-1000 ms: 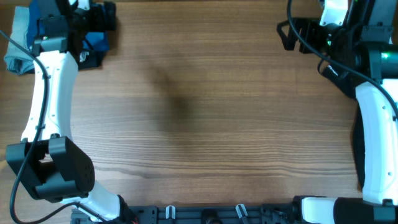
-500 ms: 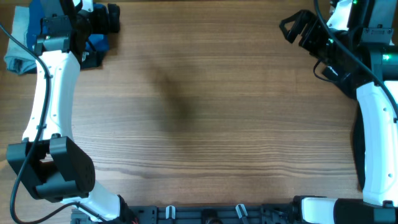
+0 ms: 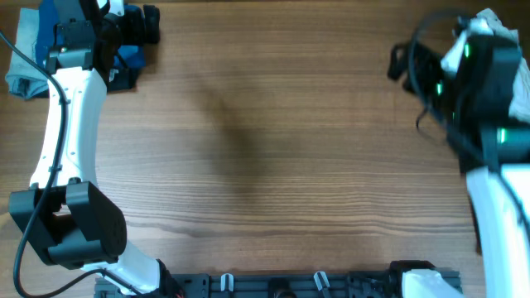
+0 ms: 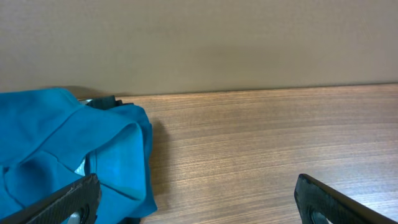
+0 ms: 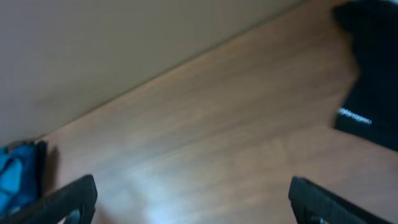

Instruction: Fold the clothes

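The clothes, a deep-blue garment [image 4: 62, 143], lie crumpled at the table's far left corner [image 3: 128, 56], partly under my left arm. My left gripper [image 4: 199, 205] is open, its left finger over the garment's edge and its right finger over bare wood; nothing is between them. From overhead that gripper [image 3: 145, 23] sits just beside the blue heap. My right gripper [image 5: 199, 202] is open and empty above bare wood, and the whole view is blurred. Overhead it [image 3: 403, 62] shows at the far right, also blurred. The blue garment [image 5: 15, 174] shows small at the right wrist view's left edge.
Light-blue denim [image 3: 21, 66] lies at the left edge behind my left arm. A black garment [image 3: 120, 79] peeks out under the blue one. Another black garment [image 5: 373, 74] lies near my right gripper, and a white one [image 3: 497, 21] sits at the far right corner. A wall runs along the table's far edge.
My right arm has swung toward the right and a little nearer, now blurred with motion. My left arm has barely moved. Both grippers stay open.
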`<action>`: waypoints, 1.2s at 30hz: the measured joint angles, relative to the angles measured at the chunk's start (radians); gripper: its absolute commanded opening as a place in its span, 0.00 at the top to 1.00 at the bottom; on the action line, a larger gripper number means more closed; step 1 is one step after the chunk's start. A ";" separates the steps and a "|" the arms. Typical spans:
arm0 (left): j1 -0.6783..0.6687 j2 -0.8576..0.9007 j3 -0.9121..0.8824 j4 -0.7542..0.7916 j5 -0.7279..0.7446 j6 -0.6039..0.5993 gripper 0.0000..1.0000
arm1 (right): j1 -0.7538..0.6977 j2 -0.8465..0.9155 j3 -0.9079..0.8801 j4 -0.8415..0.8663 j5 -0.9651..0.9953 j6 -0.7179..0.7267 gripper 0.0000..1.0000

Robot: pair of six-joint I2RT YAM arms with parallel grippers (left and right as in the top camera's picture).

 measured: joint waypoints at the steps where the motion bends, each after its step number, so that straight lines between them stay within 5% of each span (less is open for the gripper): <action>1: 0.000 0.000 0.000 0.000 0.001 0.000 0.00 | 0.000 -0.061 -0.077 0.055 0.008 -0.004 0.00; 9: 0.000 0.000 0.000 -0.001 0.003 0.000 0.00 | 0.000 -0.508 -0.648 0.298 0.023 -0.068 0.00; 17: 0.000 0.000 0.000 -0.002 0.005 0.000 0.00 | 0.058 -0.898 -0.991 0.451 0.022 -0.097 0.00; 28: 0.000 0.000 0.000 -0.002 0.004 0.000 0.00 | 0.073 -1.138 -1.183 0.506 0.022 -0.128 0.00; 36: 0.000 0.000 0.000 -0.002 0.004 0.000 0.00 | 0.099 -1.176 -1.227 0.628 -0.050 -0.309 0.00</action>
